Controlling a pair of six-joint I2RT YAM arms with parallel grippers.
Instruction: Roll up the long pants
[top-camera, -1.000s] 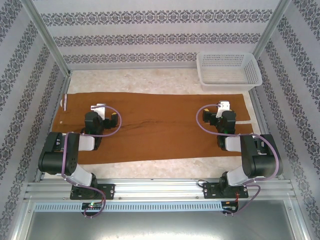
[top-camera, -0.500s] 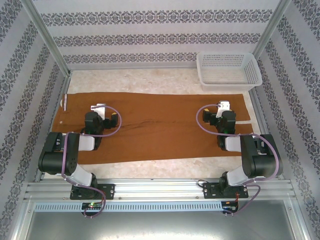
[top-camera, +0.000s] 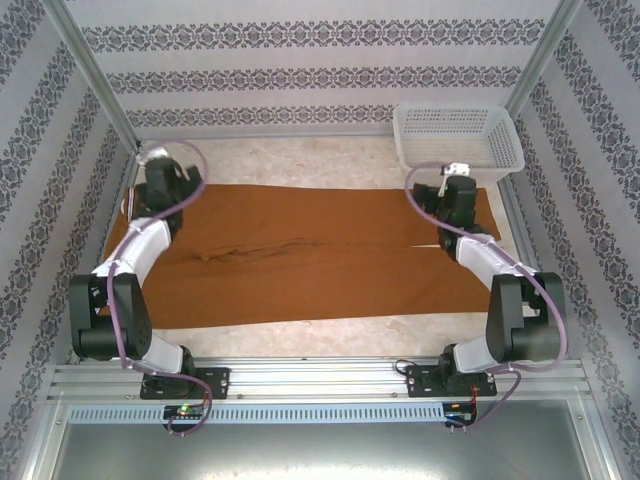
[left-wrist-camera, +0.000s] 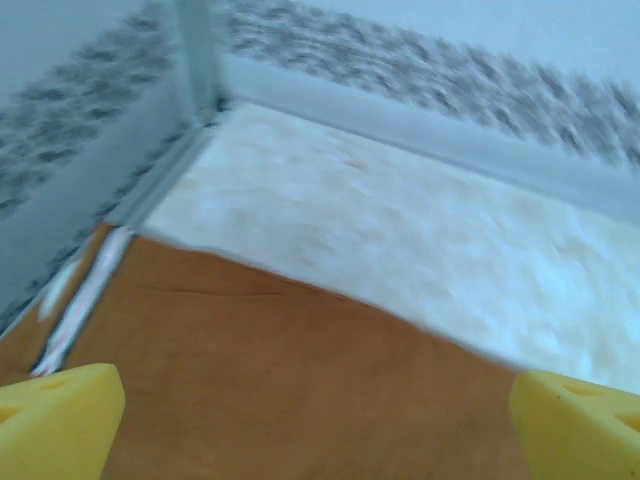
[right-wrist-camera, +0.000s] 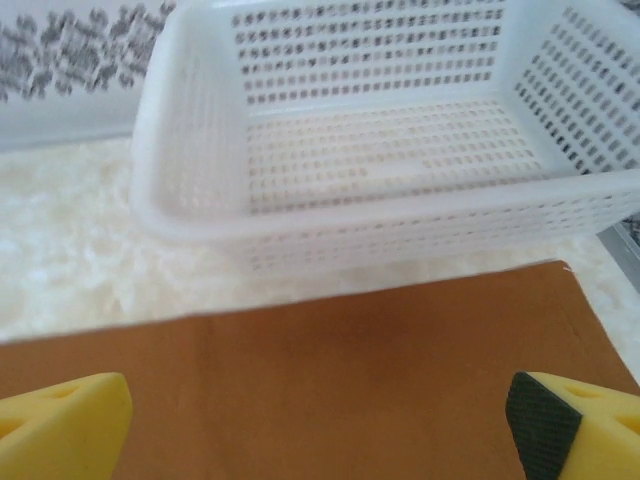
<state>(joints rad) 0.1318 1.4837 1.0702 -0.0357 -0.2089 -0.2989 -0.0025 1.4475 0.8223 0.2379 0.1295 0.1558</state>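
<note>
I have the long pants (top-camera: 300, 255) spread flat on the table (top-camera: 300, 160), with their long axis running from the left edge to the right edge. The waist end points left and reaches almost to the left edge. The two legs point right, with the split between them showing as a thin line toward the right end. A few wrinkles gather around the crotch, left of the middle. The cloth covers most of the table's width and sits in the middle band, with bare table along both the far and near edges.

My left hand (top-camera: 160, 178) is over the far-left corner of the pants. On the left wrist camera its yellow fingertips (left-wrist-camera: 60, 425) sit at the two bottom corners, spread wide with nothing between them but brown cloth. The far edge of the pants runs just ahead of them.

My right hand (top-camera: 458, 195) is over the far-right corner, above the leg ends. It is also wide open and holds nothing. On its camera the cloth's far edge lies just ahead, close to the white lattice basket (right-wrist-camera: 330, 215) in the far-right corner.

Neither hand touches the fabric.
</note>
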